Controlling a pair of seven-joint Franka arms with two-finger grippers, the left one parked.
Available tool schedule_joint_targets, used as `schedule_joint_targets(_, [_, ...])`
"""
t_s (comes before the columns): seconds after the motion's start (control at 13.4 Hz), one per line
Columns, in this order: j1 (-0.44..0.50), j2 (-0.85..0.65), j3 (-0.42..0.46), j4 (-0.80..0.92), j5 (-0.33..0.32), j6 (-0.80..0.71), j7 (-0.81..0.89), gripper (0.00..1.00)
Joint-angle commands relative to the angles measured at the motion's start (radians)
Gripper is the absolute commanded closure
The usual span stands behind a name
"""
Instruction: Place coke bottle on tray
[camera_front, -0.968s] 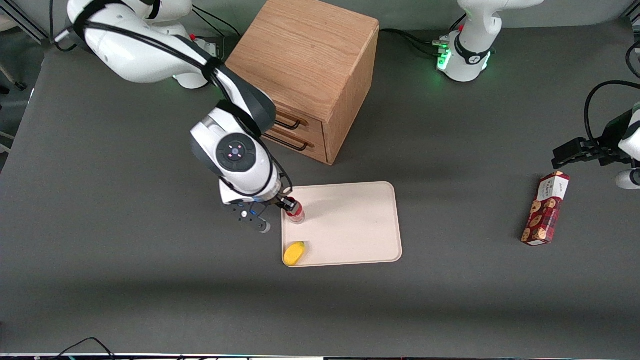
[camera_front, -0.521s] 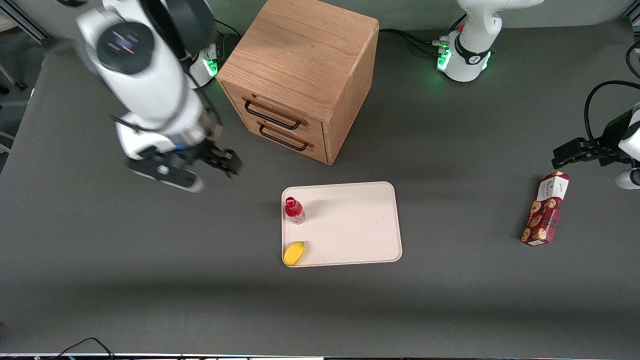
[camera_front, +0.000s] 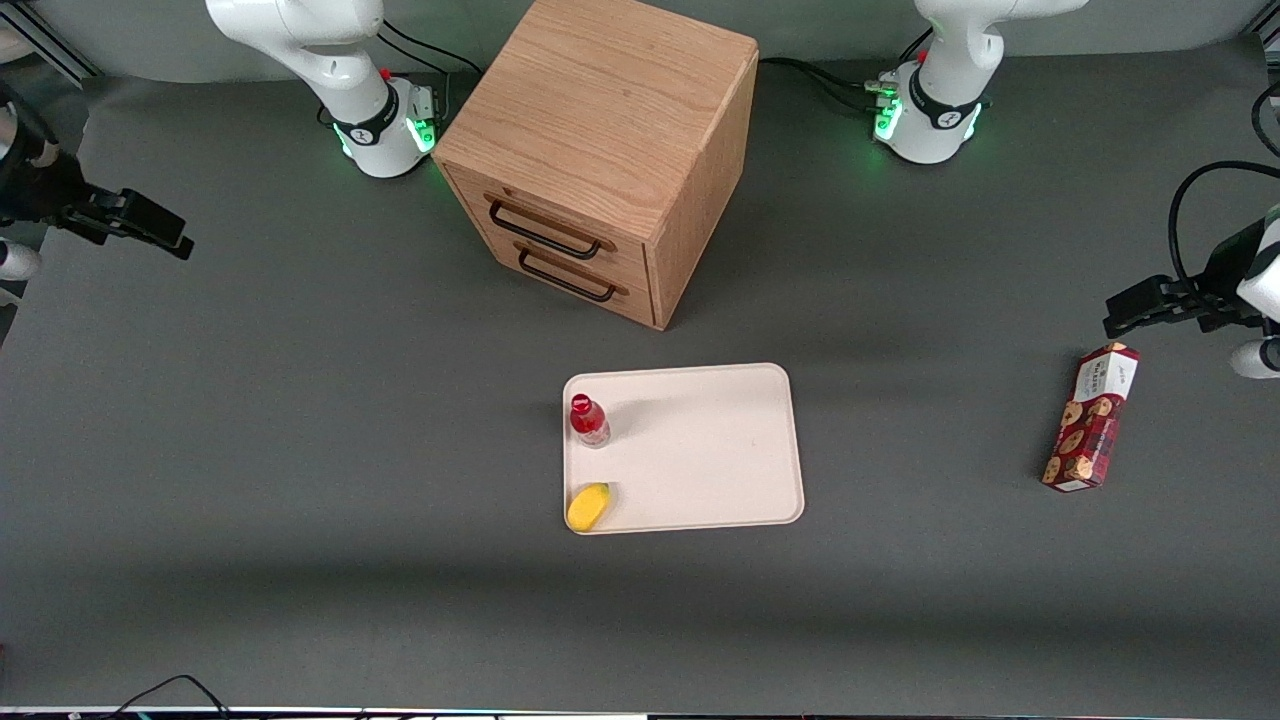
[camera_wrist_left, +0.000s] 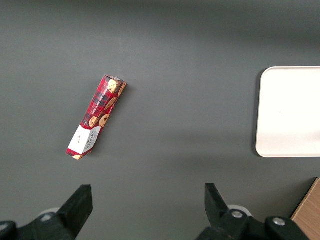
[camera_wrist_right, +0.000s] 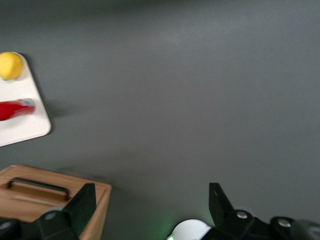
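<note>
Spread wide and holding nothing, the right arm's hand (camera_front: 146, 226) hangs over the working arm's end of the dark grey matte tabletop (camera_front: 300, 450), at about 10 o'clock from the tray in the front view and well apart from everything on it. In the right wrist view its two black fingers stand far apart with tabletop, a cabinet edge and part of a white robot base between them.

The small red coke bottle with a red cap and clear base (camera_front: 589, 420) stands upright on the flat cream-beige rectangular tray with rounded corners and a low raised rim (camera_front: 700, 450). It sits just inside the rim at the tray's 9 o'clock edge, nearer the 10 o'clock corner. By the look of things, the placing is done.

What could go wrong now comes from that spot. The bottle is slim and tall for its narrow base, and it stands right by the rim. If the base rests partly on the rim's inner slope, which I cannot tell, it could lean and roll. A bump to the tray or tabletop could tip it outward onto the tabletop. Being round, it would roll on.

A small rounded yellow fruit-like object (camera_front: 588, 506) lies at the tray's 7 o'clock corner, right against the rim and apart from the bottle. The tray looks smooth and hard, offering little grip. A light oak-grain wooden two-drawer cabinet with dark bar handles (camera_front: 600, 150) stands at the tray's 11 o'clock. A red-brown printed cardboard cookie box (camera_front: 1092, 417) lies flat toward the parked arm's end.
</note>
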Motion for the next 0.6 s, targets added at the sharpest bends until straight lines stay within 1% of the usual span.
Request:
schedule_joint_targets(0.0, [0.030,-0.149,-0.024,-0.285,0.020,0.184,-0.028,0.00])
schedule_joint_targets(0.3, [0.055,-0.107,-0.030,-0.201,0.019,0.181,-0.025,0.00])
schedule_joint_targets(0.52, [0.053,-0.061,-0.033,-0.122,0.025,0.127,-0.017,0.00])
